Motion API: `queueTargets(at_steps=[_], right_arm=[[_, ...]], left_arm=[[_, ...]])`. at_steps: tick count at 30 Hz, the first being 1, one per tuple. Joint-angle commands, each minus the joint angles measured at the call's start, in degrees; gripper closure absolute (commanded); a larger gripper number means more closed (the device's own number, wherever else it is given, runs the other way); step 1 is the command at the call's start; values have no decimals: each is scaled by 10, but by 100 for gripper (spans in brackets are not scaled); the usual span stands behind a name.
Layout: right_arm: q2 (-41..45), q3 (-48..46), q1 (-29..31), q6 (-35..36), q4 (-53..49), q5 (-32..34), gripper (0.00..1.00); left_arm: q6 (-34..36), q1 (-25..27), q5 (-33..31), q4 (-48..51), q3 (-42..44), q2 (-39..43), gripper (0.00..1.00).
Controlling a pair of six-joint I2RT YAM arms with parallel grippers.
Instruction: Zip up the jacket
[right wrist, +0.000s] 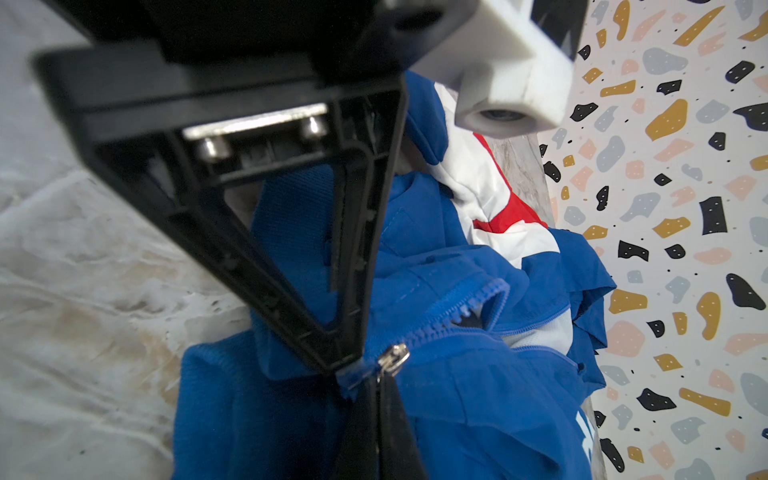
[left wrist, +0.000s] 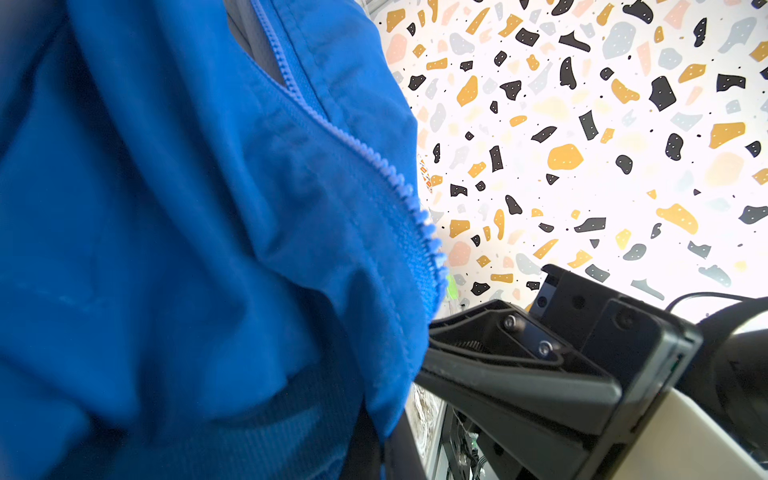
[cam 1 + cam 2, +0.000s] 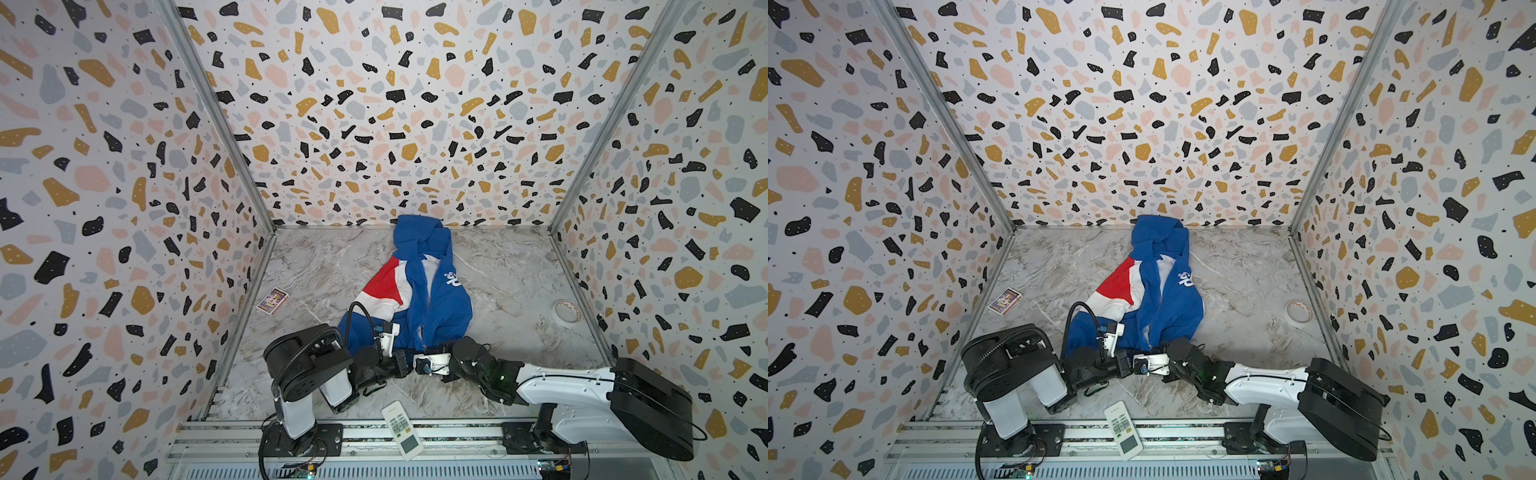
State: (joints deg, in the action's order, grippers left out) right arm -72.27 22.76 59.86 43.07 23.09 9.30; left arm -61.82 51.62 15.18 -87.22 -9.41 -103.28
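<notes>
Right wrist view: right gripper [image 1: 384, 386], own fingers [image 1: 386, 432] a dark blur, cut off by the frame edge; whether they pinch the zipper pull [image 1: 392, 358] is not clear. Body of left gripper [image 1: 349, 368] out of focus, cropped.

Left wrist view: jacket [image 2: 187, 249] fills the left half of the frame, cut off on three edges, near folds blurred; own fingers mostly buried under cloth.

Both top views: both sets of fingertips hidden beneath the wrists at the hem's 6 o'clock end. Lettering [image 3: 452, 277], card box [image 3: 272, 300] at 9 o'clock, remote [image 3: 402, 430] at 6 o'clock: print too small to read.
</notes>
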Motion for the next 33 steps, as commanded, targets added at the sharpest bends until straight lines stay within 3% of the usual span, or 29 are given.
queueTargets(at_steps=[1,22,33], right_arm=[[12,26,-14,11,-2,17,100],[-67,137,-73,4,-7,-6,100],[-174,296,-115,-14,-91,63,100]], left_arm=[[29,9,11,18,4,3,100],[33,31,-6,14,24,-19,100],[25,76,-28,72,40,31,100]])
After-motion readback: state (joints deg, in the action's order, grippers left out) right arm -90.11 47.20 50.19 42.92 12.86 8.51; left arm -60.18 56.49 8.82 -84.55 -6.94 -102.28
